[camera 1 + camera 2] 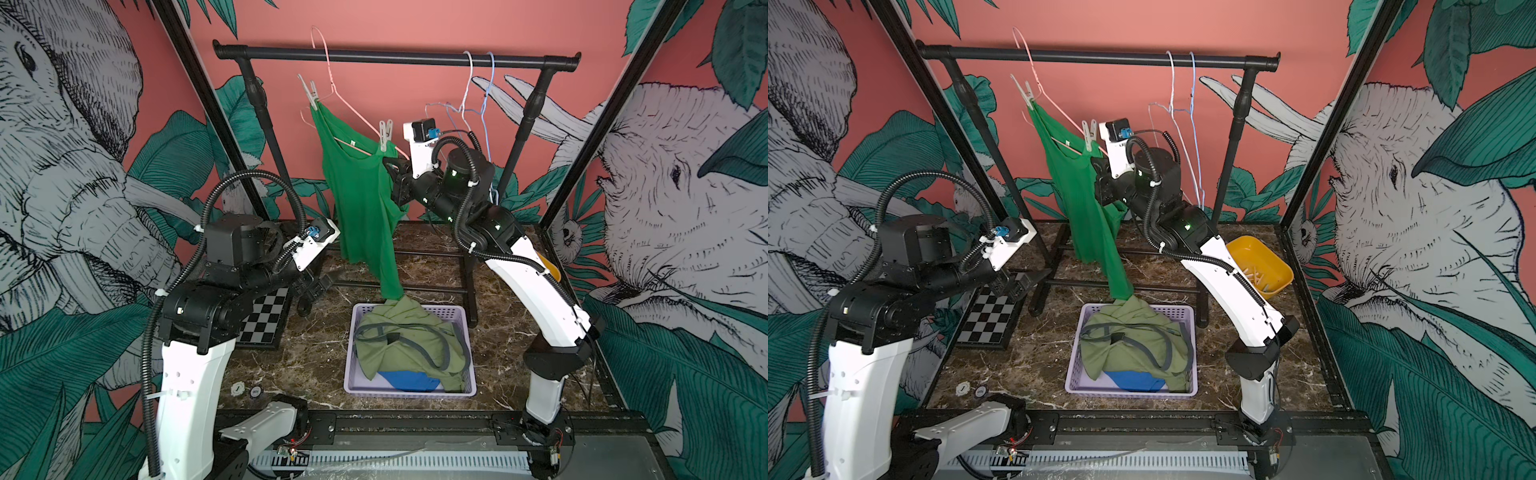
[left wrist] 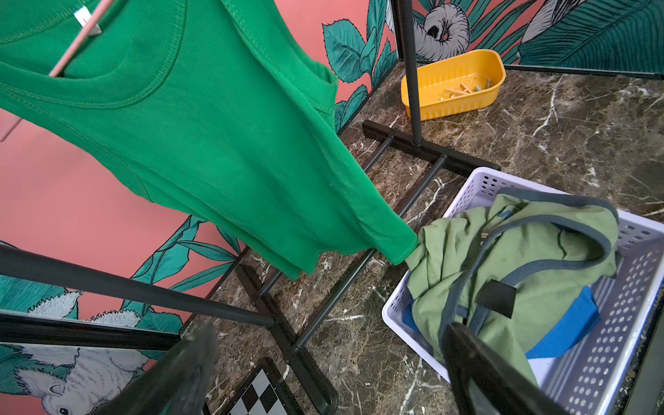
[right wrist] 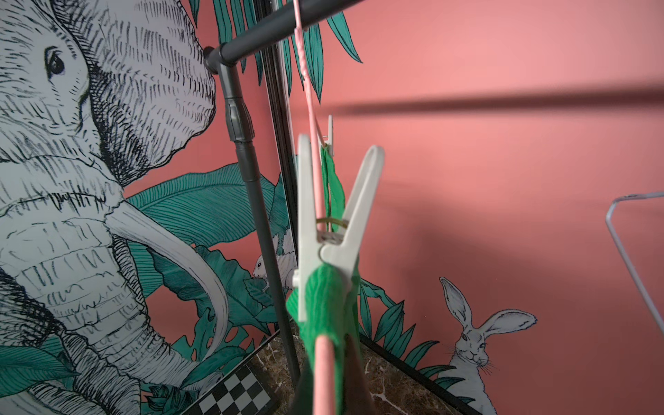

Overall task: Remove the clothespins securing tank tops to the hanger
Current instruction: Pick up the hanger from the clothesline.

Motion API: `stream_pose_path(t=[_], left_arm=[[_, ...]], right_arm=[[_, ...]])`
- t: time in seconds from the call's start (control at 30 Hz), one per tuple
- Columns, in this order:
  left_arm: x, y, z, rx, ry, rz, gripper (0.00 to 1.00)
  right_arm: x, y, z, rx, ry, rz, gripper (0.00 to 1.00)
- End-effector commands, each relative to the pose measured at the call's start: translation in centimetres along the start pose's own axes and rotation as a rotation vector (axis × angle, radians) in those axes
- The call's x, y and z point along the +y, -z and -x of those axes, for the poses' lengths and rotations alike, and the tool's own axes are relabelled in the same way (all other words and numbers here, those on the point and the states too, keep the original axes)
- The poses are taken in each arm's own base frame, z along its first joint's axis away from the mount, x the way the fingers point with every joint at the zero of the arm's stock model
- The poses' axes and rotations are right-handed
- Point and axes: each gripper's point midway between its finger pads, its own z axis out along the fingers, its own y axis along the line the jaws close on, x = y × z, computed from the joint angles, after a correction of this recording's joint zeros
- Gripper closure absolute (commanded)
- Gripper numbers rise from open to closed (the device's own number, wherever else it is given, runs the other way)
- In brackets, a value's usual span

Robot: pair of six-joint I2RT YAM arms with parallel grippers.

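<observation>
Near centre, a lilac perforated basket (image 1: pixel 409 392) holds the olive, grey-trimmed tank top (image 1: pixel 411 340) and the blue tank top (image 1: pixel 409 380). The left gripper (image 1: pixel 318 286) hangs spread and empty. Farther back, the right gripper (image 1: pixel 392 166) clamps the pink wire hanger (image 1: pixel 332 83) just beside the right white clothespin (image 1: pixel 385 133). That clip and the left white clothespin (image 1: pixel 309 93) pin the bright green tank top (image 1: pixel 361 199).

blue top (image 1: pixel 409 380) mostly buried, yellow bin (image 1: pixel 550 270) occluded

I can read no word or number anywhere. The small white sewn label (image 2: pixel 83 17) in the neck of the bright green ribbed tank top (image 2: pixel 222 143) carries a mark too small for me to make out. The 2 small round discs (image 1: pixel 237 388) on the dark marble tabletop (image 1: pixel 316 353) bear print, but it is blurred.
</observation>
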Motion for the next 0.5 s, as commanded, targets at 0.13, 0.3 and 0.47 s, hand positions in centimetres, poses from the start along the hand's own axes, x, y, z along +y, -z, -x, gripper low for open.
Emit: stream_pose_path(t=[0.13, 0.3, 0.47], left_arm=[[0.2, 0.7, 0.5, -0.010, -0.001, 0.012, 0.01], [0.2, 0.3, 0.4, -0.007, 0.002, 0.003, 0.01], [0.2, 0.3, 0.4, -0.005, 0.000, 0.003, 0.01]], right_arm=[[0.3, 2.5, 7.7, -0.248, -0.024, 0.018, 1.00], [0.5, 2.3, 8.3, -0.269, -0.030, 0.029, 1.00], [0.5, 2.7, 9.0, -0.296, -0.030, 0.030, 1.00]])
